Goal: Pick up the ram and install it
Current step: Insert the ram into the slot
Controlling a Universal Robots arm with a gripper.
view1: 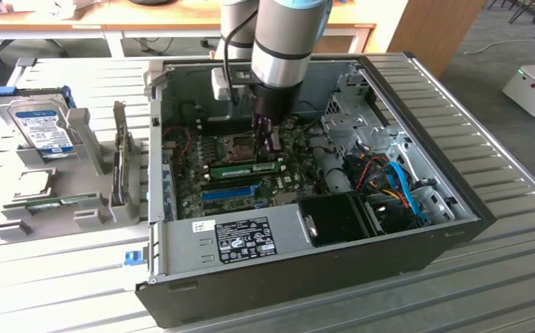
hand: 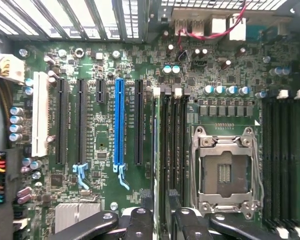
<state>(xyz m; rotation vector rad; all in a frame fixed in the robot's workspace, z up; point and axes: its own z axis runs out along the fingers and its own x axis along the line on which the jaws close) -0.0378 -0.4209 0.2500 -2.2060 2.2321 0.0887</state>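
I cannot tell whether your claw (view1: 269, 149) is gripping the ram (view1: 245, 168), so you are risking pressing it crooked into the motherboard (hand: 102, 130).

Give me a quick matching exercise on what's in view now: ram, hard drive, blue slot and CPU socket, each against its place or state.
Things:
1. ram
2. hard drive
3. blue slot
4. CPU socket

Place or state:
A. empty, metal-framed
B. outside the case, on the exterior view's left
C. on the motherboard, at the tip of the gripper
D. flanked by black slots

Pairs: 1-C, 2-B, 3-D, 4-A
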